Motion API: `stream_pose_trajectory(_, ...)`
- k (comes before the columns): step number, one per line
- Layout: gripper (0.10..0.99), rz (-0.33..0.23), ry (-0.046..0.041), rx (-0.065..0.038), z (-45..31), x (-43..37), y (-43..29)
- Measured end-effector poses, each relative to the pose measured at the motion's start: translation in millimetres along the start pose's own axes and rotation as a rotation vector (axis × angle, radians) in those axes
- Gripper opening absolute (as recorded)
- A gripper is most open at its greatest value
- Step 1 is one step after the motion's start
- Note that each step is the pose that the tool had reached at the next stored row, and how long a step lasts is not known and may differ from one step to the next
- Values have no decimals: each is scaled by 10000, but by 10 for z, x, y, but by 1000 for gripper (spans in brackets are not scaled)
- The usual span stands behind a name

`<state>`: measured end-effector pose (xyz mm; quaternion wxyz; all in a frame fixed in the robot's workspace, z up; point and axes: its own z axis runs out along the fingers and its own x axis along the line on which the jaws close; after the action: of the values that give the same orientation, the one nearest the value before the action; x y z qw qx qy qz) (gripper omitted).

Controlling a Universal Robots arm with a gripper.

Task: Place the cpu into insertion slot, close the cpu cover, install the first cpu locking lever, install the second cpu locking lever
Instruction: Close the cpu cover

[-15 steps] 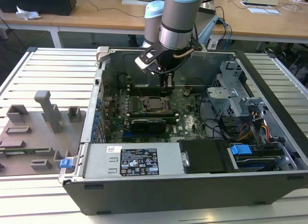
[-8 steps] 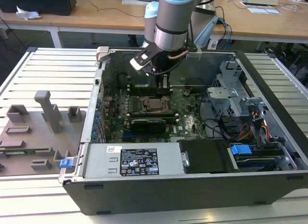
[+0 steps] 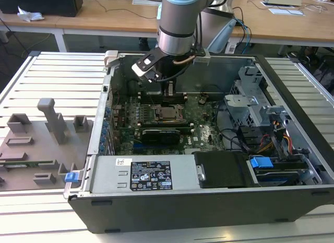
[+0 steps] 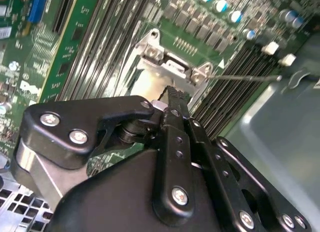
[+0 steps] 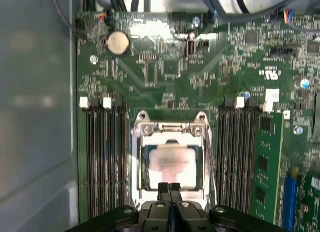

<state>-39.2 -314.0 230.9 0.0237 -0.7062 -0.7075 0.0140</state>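
Hanging low inside the open computer case [image 3: 209, 209], upper middle of the exterior view, with the hand [image 5: 169, 186] pressed together and pinching nothing. Hovering right at one edge of the cover [image 5: 172, 133], which lies flat over the chip [image 5: 172, 163] seated in the socket [image 5: 134, 164]. Tight there: memory slots [image 5: 102, 157] crowding both flanks, a thin lever [image 4: 245, 78] jutting out sideways. Barer board toward the exterior view's right.

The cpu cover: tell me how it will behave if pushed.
The cpu cover is a thin metal frame with a big window, so probably light and a little springy. It looks held at one edge by screws, so it likely swings rather than slides. Its bare metal may be slippery for the gripper.
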Motion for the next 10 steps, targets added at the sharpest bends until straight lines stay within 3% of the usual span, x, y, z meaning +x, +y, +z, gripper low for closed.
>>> stream_pose_trajectory(4, 106, 0, 0, 0, 42, 0, -105)
stream_pose_trajectory(10, 106, -1, -1, 1, 154, -2, -134)
